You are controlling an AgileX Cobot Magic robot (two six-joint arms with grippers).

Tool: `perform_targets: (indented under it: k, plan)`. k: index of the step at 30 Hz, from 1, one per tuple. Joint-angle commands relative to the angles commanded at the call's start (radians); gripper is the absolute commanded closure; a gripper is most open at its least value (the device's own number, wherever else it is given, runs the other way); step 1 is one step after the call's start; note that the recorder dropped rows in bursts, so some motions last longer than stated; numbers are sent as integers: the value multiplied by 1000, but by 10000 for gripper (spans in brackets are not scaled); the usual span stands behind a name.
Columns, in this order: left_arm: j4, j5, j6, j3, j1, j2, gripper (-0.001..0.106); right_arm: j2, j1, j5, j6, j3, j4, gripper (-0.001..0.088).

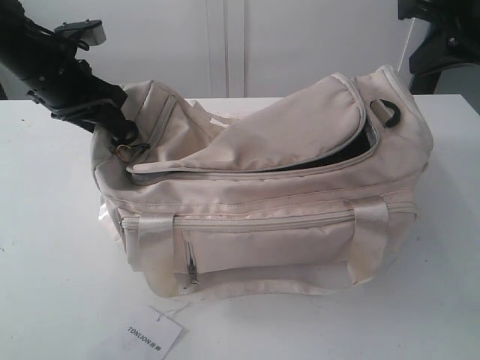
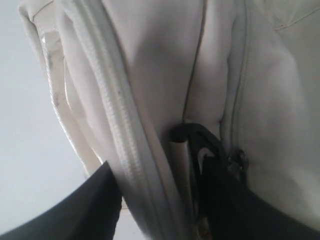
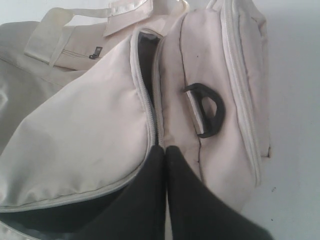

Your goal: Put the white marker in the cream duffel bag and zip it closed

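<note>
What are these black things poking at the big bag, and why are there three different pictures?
The black things are two robot arms, and each ends in a claw for grabbing. One picture looks at the whole table from outside. The other two come from little cameras riding on the arms' wrists, so they look very close up.

On the table sits a cream duffel bag. Its curved top zip is partly open, and you can see the dark lining through the gap. A white paper tag lies in front of it.

The left claw is pressed against the bag's end, beside a black ring; I cannot tell if it grips anything. The right claw is shut, its tips in the air, clear of the bag. I cannot see a marker anywhere, so it may already be inside.
</note>
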Motion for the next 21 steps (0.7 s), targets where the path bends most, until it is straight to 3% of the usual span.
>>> perform_targets:
  k: [9,21]
  plan:
    - [-76,13,0,0,0,-4,1053,0,0,3,0,0,0,868]
    - [-251,-27,3,-2,2,-23,1053,0,0,5,0,0,0,868]
